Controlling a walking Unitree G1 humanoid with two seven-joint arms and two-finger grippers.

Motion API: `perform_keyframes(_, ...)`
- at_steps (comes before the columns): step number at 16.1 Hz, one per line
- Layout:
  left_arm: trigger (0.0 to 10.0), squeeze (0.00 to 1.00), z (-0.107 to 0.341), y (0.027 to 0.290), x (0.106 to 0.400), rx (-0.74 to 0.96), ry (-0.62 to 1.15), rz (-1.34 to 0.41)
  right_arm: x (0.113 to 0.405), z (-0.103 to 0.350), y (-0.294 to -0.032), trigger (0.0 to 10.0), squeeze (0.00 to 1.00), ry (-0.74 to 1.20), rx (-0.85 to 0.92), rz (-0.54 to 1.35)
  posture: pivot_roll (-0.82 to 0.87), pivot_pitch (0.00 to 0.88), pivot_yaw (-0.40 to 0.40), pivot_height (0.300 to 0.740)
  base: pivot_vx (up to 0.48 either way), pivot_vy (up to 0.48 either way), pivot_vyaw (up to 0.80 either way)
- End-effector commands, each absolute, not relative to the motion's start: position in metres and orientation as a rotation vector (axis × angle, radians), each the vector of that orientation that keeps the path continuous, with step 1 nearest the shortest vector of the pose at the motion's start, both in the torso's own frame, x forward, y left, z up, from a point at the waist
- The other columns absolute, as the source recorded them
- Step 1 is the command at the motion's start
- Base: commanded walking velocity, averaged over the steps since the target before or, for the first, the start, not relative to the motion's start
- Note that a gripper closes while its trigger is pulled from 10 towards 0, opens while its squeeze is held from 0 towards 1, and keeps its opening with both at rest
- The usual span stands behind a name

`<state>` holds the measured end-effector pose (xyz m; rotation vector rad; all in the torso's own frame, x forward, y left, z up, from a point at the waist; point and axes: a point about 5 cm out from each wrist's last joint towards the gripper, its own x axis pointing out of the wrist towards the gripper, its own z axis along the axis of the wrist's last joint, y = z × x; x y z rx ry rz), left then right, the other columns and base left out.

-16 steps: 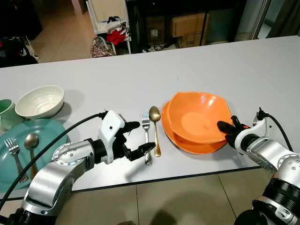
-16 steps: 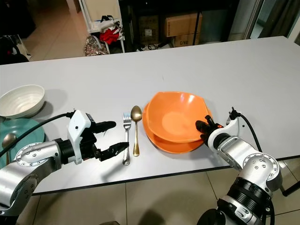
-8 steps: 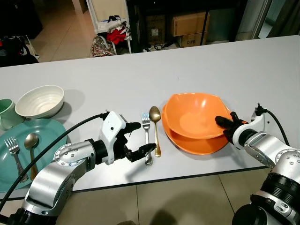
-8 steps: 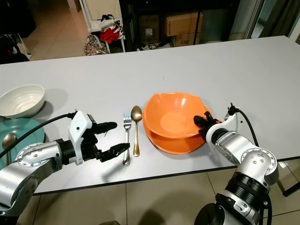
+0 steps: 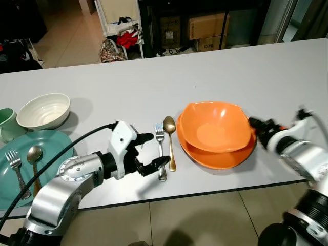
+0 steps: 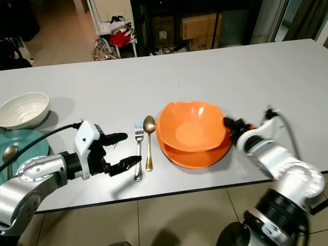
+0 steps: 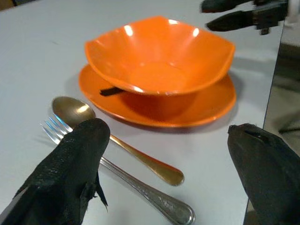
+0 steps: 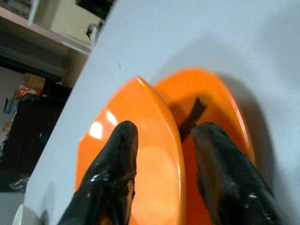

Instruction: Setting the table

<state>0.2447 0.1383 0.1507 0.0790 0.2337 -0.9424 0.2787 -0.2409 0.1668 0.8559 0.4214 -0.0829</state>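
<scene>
Bowl [image 5: 215,125] sits on the plate [image 5: 225,156], just off the tips of the right gripper [image 5: 259,128], whose fingers stand apart and empty (blurred in the head views). Fork [image 5: 160,154] and spoon [image 5: 169,141] lie just ahead of the left gripper [image 5: 148,152], its jaws wide and holding nothing. A careless sweep by either arm could, I'd guess, knock the setting askew.
</scene>
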Motion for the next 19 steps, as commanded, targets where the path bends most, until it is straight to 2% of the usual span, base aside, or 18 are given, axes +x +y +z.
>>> perform_keyframes(1, 10.0, 0.0, 0.157, 0.142, 0.244, 0.078, 0.212, -0.926, 0.274, 0.173, -0.24, 10.0, 1.0, 0.407, 0.839, -0.064, 0.0, 0.0, 0.098, 0.74, 0.0, 0.0, 0.0)
perform_keyframes(3, 10.0, 0.0, 0.161, 0.144, 0.247, 0.067, 0.187, -0.903, 0.264, 0.18, -0.241, 10.0, 1.0, 0.4, 0.778, -0.054, -0.01, 0.0, 0.112, 0.74, 0.0, 0.0, 0.0)
perform_keyframes(4, 10.0, 0.0, 0.163, 0.144, 0.249, 0.061, 0.169, -0.887, 0.258, 0.183, -0.243, 10.0, 1.0, 0.408, 0.706, -0.06, -0.02, 0.0, 0.118, 0.74, 0.0, 0.0, 0.0)
perform_keyframes(5, 10.0, 0.0, 0.168, 0.146, 0.254, 0.053, 0.131, -0.841, 0.249, 0.187, -0.247, 10.0, 1.0, 0.421, 0.562, -0.077, -0.02, 0.0, 0.123, 0.74, 0.0, 0.0, 0.0)
perform_keyframes(6, 10.0, 0.0, 0.17, 0.151, 0.264, 0.041, 0.086, -0.709, 0.246, 0.203, -0.247, 10.0, 1.0, 0.34, 0.418, -0.065, -0.03, 0.0, 0.129, 0.74, 0.0, 0.0, 0.0)
perform_keyframes(7, 10.0, 0.0, 0.171, 0.153, 0.267, 0.029, 0.066, -0.658, 0.248, 0.216, -0.244, 10.0, 1.0, 0.253, 0.38, -0.031, -0.03, 0.0, 0.131, 0.74, 0.0, 0.0, 0.0)
perform_keyframes(8, 10.0, 0.0, 0.172, 0.154, 0.268, 0.034, 0.049, -0.611, 0.249, 0.223, -0.236, 10.0, 1.0, 0.206, 0.343, 0.022, -0.03, 0.0, 0.13, 0.74, 0.0, 0.0, 0.0)
perform_keyframes(10, 10.0, 0.0, 0.173, 0.154, 0.267, 0.077, 0.009, -0.477, 0.241, 0.232, -0.191, 10.0, 1.0, 0.098, 0.124, 0.235, -0.02, 0.0, 0.121, 0.74, 0.0, 0.0, 0.0)
perform_keyframes(11, 10.0, 0.0, 0.175, 0.152, 0.267, 0.076, -0.01, -0.454, 0.241, 0.232, -0.178, 10.0, 1.0, 0.057, 0.077, 0.255, -0.01, 0.0, 0.116, 0.74, 0.0, 0.0, 0.0)
perform_keyframes(13, 10.0, 0.0, 0.178, 0.149, 0.276, 0.111, -0.054, -0.373, 0.245, 0.225, -0.151, 10.0, 1.0, -0.017, 0.119, 0.282, 0.01, 0.0, 0.098, 0.74, 0.0, 0.317, 0.0)
perform_keyframes(14, 10.0, 0.0, 0.18, 0.149, 0.277, 0.098, -0.059, -0.365, 0.245, 0.22, -0.147, 10.0, 1.0, -0.01, 0.1, 0.295, 0.0, 0.0, 0.098, 0.74, 0.0, 0.337, 0.0)
perform_keyframes(19, 10.0, 0.0, 0.178, 0.149, 0.278, 0.111, -0.067, -0.349, 0.241, 0.199, -0.144, 10.0, 1.0, -0.004, 0.071, 0.298, -0.01, 0.0, 0.103, 0.74, 0.0, 0.341, 0.0)
